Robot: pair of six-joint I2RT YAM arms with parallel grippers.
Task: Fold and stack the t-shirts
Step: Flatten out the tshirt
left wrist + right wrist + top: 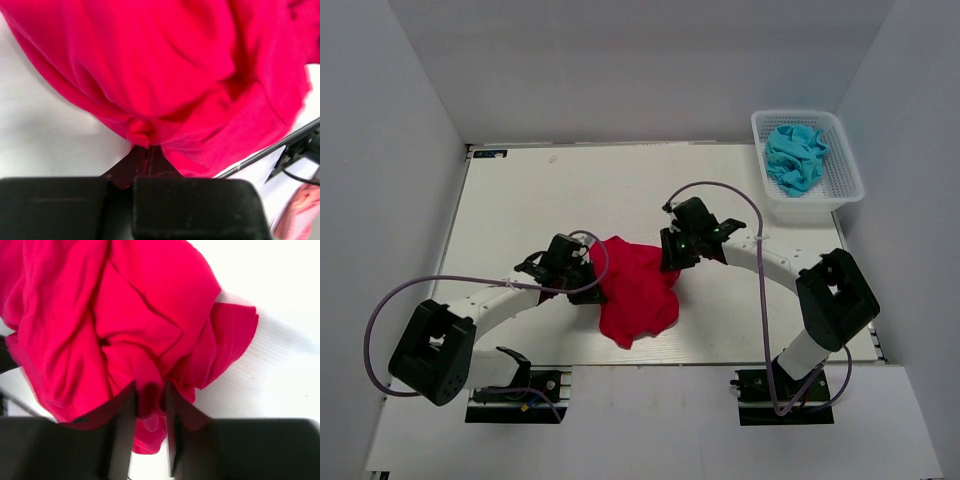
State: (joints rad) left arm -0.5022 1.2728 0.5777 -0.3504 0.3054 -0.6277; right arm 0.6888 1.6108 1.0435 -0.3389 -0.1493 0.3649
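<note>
The red t-shirt [636,290] lies bunched on the white table between my two grippers. My left gripper [592,285] is shut on its left edge; in the left wrist view the jaws pinch a fold of red cloth [142,131]. My right gripper [668,250] is shut on the shirt's upper right edge; in the right wrist view red cloth [150,400] fills the narrow gap between the fingers. The turquoise t-shirt [795,158] lies crumpled inside the white mesh basket [853,170] at the far right.
White walls close in the table [550,200] on the left, back and right. Purple cables [760,270] loop from both arms over the table. The table's near edge runs just below the red shirt.
</note>
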